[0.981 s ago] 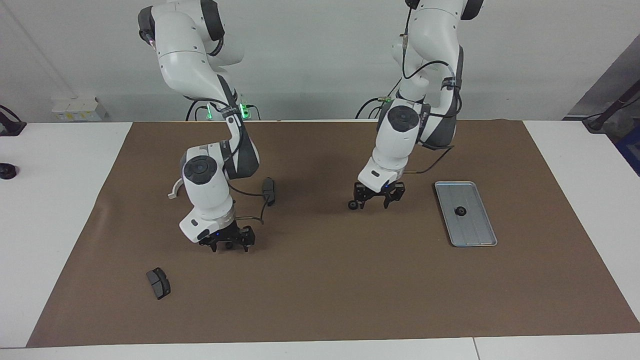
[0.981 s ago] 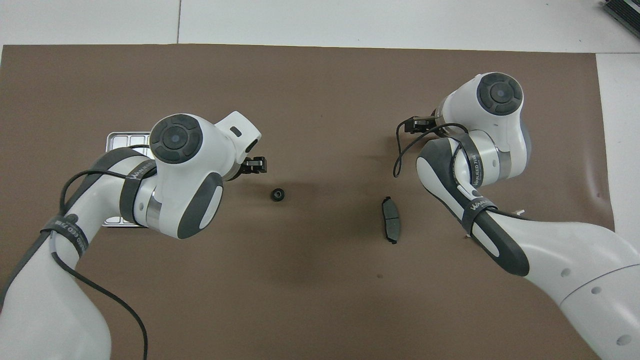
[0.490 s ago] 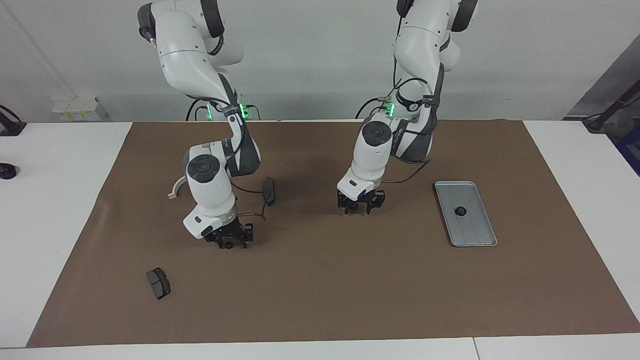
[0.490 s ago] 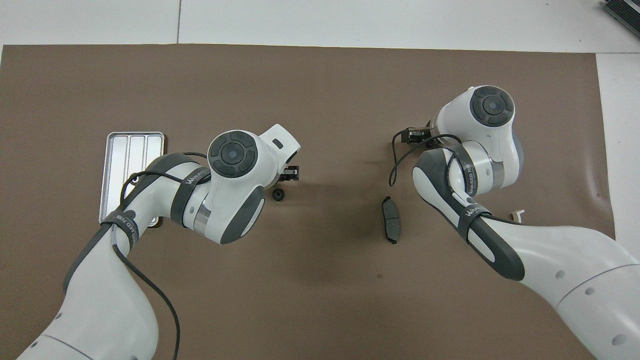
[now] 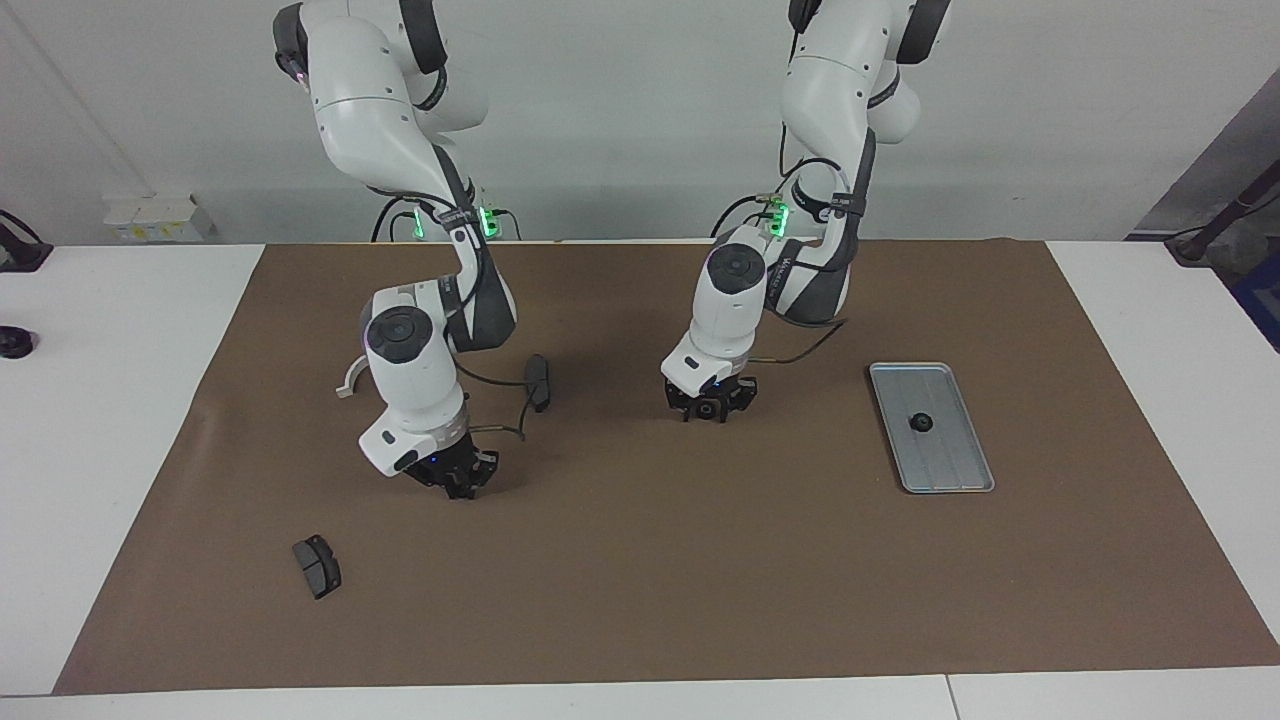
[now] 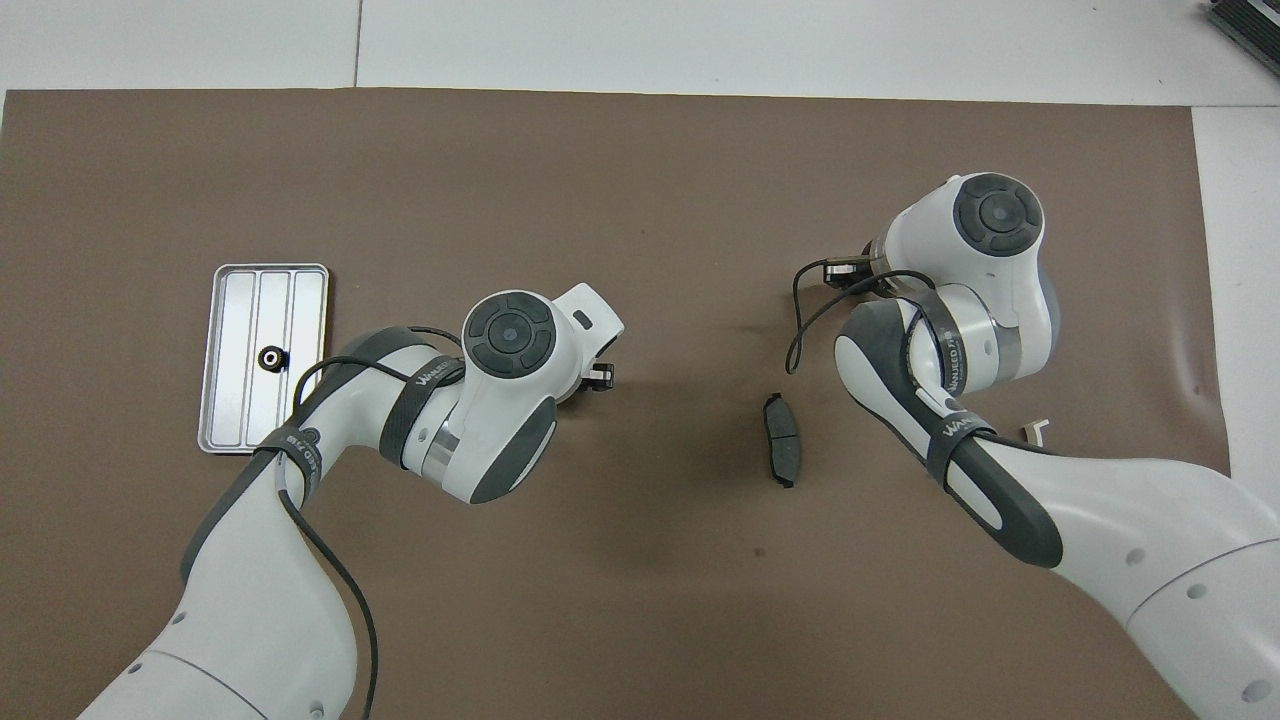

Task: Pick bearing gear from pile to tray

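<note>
In the facing view, a dark grey pad (image 5: 317, 566) lies on the brown mat (image 5: 640, 560) toward the right arm's end. The right gripper (image 5: 458, 487) is down at the mat with its fingertips a little apart. The left gripper (image 5: 709, 411) is low at mid-table, around a small black gear (image 5: 708, 409); whether it grips cannot be told. The tray (image 5: 955, 470) holds another gear (image 5: 920, 422).

A brown mat (image 5: 700, 580) covered most of the white table (image 5: 110, 420). A small black round object (image 5: 14, 342) sat near the table's edge at the right arm's end. A white box (image 5: 155, 218) stood against the wall.
</note>
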Available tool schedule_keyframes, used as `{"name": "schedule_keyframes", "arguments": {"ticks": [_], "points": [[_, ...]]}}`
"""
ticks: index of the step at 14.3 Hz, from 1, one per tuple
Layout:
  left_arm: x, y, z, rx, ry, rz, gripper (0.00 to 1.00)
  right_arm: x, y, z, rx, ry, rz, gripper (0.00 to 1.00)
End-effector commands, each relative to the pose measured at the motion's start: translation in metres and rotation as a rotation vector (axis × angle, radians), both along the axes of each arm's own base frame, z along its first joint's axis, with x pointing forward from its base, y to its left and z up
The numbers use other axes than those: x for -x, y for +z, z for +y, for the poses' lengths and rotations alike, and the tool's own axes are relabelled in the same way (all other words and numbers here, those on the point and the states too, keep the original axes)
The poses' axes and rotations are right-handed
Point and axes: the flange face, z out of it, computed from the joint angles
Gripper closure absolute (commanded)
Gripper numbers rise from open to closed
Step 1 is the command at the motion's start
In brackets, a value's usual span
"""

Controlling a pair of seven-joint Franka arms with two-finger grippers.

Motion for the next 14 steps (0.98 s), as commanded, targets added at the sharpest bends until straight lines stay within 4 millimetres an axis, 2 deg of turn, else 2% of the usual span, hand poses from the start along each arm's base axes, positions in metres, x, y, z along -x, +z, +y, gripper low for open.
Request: {"name": "schedule_keyframes", "arguments": {"ticks": [1, 3, 5, 7, 9, 10, 12, 14], "points": [[0.011, 0.0, 0.005, -0.045, -0.004, 0.027, 0.49, 0.006, 0.005, -0.005, -0.021, 0.009, -0.012, 0.87], [0.013, 0.001, 0.005, -0.05, -0.003, 0.036, 0.55, 0.005, 0.021, -0.003, -0.024, 0.01, -0.038, 1.0], [0.013, 0.001, 0.006, -0.052, -0.003, 0.04, 0.64, 0.006, 0.04, 0.005, -0.028, 0.016, -0.063, 1.0], [0.013, 0.001, 0.006, -0.052, 0.0, 0.044, 0.78, 0.01, 0.056, 0.023, -0.033, 0.03, -0.084, 1.0], [0.006, 0.005, 0.01, -0.047, 0.012, 0.043, 0.95, 0.015, 0.066, 0.056, -0.048, 0.016, -0.097, 1.0], [0.004, 0.007, 0.012, -0.044, 0.018, 0.041, 1.0, 0.018, 0.068, 0.072, -0.059, -0.008, -0.102, 1.0], [-0.011, 0.015, 0.021, -0.036, 0.042, 0.035, 1.0, 0.026, 0.075, 0.108, -0.081, -0.044, -0.113, 1.0], [-0.039, 0.032, 0.044, -0.027, 0.093, 0.031, 1.0, 0.035, 0.076, 0.135, -0.098, -0.072, -0.116, 1.0]]}}
